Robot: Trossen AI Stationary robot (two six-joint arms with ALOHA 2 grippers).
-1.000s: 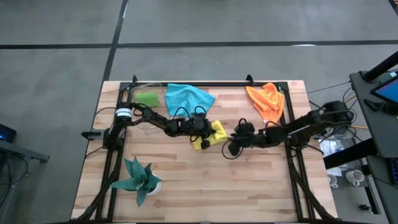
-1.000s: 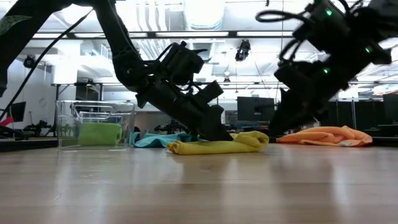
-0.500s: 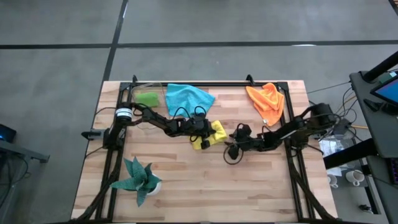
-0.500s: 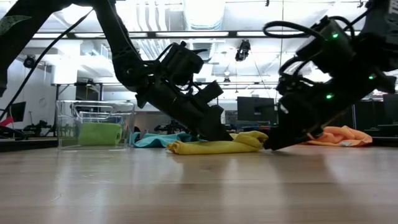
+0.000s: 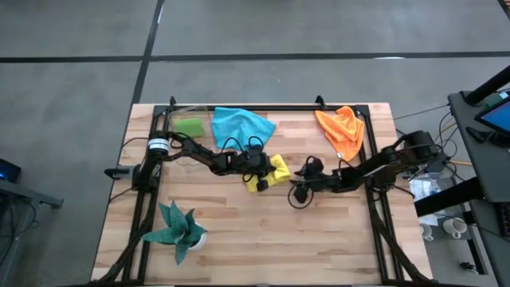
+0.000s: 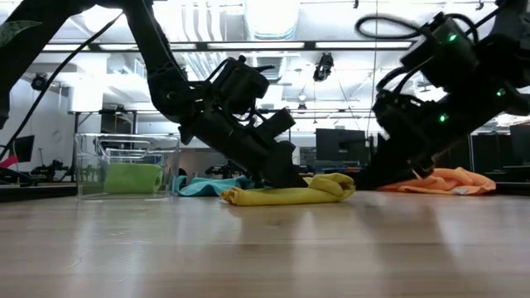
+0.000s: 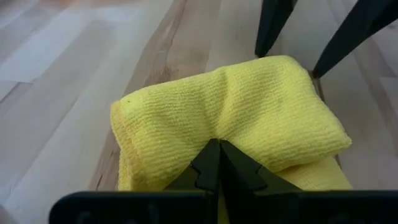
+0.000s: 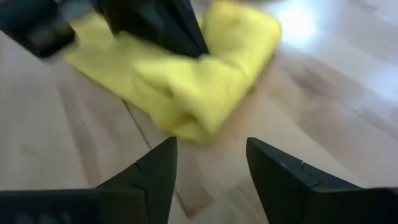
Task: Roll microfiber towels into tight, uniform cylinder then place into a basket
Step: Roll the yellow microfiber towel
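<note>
Rolling looks underway on the yellow towel (image 5: pixel 273 171) at the middle of the high view, where the left gripper (image 5: pixel 256 168) presses it with jaws shut and the right gripper (image 5: pixel 296 190) waits beside it, jaws wide, probably needing to catch the loose end next.

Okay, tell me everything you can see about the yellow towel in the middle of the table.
The yellow microfiber towel is a small plain cloth with a fine looped, fuzzy weave, loosely folded and bunched into a rough, uneven roll rather than a tight cylinder. It lies flat on the wooden table near its middle, in front of the blue towel. The left gripper, shut, presses down onto it. The right gripper, open, sits just beside its end without holding it.
</note>
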